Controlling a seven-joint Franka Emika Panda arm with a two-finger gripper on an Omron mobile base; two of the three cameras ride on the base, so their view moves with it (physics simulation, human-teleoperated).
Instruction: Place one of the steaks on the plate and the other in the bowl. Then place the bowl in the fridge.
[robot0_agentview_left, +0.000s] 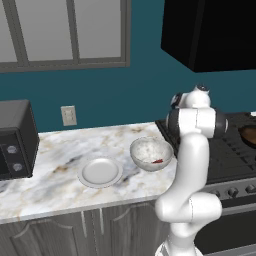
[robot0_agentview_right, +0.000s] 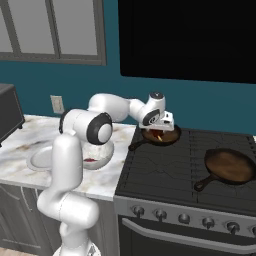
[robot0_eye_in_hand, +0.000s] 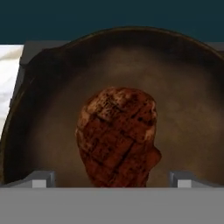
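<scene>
Gripper (robot0_eye_in_hand: 112, 178) open, fingertips wide apart, poised over the dark brown-red steak (robot0_eye_in_hand: 117, 138) lying in the rear skillet (robot0_agentview_right: 159, 136) on the stove (robot0_agentview_right: 200, 175). Small red bit of something (robot0_agentview_left: 158, 161) sits in bowl (robot0_agentview_left: 151, 153); plate (robot0_agentview_left: 100, 171) just beside it on counter (robot0_agentview_left: 45, 185).

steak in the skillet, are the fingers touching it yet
Not yet. In the hand view the open fingers straddle the brown steak lying in the skillet, and their ends show clear of it near the picture's bottom.
</scene>
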